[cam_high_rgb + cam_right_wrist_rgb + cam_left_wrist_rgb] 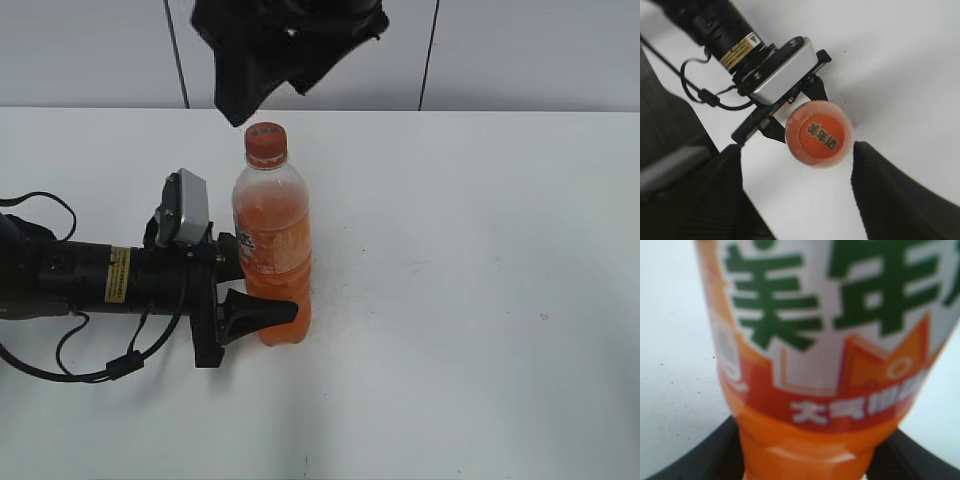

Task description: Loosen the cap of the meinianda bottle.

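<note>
1. Black left gripper point(262, 290) lies low on the white table point(470, 300), its fingers point(262, 312) clamped on the lower part of the tall clear plastic bottle of orange drink point(272, 240).
2. That bottle stands upright on the table. In the left wrist view the bottle's orange label with big green letters point(840, 320) fills almost the whole picture, and it is blurry.
3. On top of the bottle sits the small round orange plastic cap point(266, 143). It is on the neck.
4. Right above the cap hangs the black right gripper point(285, 45). It does not touch the cap.
5. From the right wrist view, the cap point(820, 132) shows between the two dark right fingers point(890, 195). They are wide apart, one on each side of the cap.
6. Beside the bottle, the left arm's grey wrist camera box point(185, 208) sits on the arm.
</note>
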Motion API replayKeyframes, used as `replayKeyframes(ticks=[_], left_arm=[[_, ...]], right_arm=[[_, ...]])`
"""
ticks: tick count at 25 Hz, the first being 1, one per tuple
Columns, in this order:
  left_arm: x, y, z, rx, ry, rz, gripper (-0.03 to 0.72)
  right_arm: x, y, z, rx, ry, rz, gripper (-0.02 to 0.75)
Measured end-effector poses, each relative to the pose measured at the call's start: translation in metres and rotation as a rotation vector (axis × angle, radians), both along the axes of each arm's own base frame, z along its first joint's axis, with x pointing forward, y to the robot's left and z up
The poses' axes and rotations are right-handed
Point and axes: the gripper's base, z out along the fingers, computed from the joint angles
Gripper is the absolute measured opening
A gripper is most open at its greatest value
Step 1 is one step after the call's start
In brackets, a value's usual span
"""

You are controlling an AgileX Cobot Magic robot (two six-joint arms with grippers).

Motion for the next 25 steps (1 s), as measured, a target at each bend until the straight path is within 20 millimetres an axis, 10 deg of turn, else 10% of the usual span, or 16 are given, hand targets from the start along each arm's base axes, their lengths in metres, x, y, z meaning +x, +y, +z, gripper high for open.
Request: replayKeyframes(ticks=[13,20,25], left_arm=[[0.0,0.0,0.0,0.0,0.0,0.0,0.401],[0.0,0.0,0.0,0.0,0.001,0.001,0.401],[0.0,0.0,0.0,0.0,0.001,0.001,0.401]], right_arm=[[0.019,0.013,-0.038,-0.021,0.15,-0.291,0.504],[0.02,0.012,-0.04,-0.034,0.14,-0.289,0.278],[0.02,0.012,-0.04,-0.081,0.064,-0.116,0.262]])
